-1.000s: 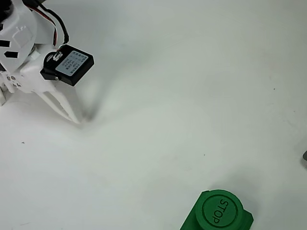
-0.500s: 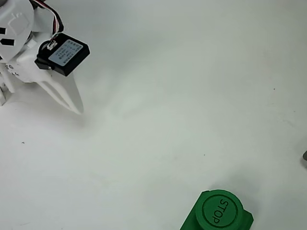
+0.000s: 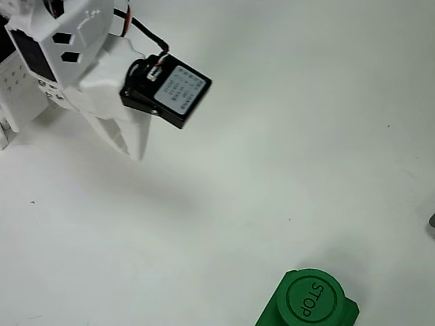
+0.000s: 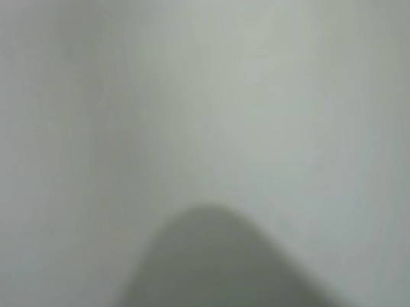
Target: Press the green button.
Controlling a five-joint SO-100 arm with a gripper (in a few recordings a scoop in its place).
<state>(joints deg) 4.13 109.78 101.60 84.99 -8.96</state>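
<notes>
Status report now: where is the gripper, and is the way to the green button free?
Gripper shut, upper left in the overhead view. Green button at bottom edge, untouched. White table bare between them.

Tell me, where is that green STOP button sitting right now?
In the overhead view the green button sits on the white table at the bottom edge, right of centre, far from the gripper at upper left.

White printed-plastic arm point(image 3: 75, 54) with slotted vents and small screws. Black servo block point(image 3: 166, 92) bears a pale printed label; red and black cables run into its connector. Tapered white gripper point(image 3: 129, 139).
</notes>
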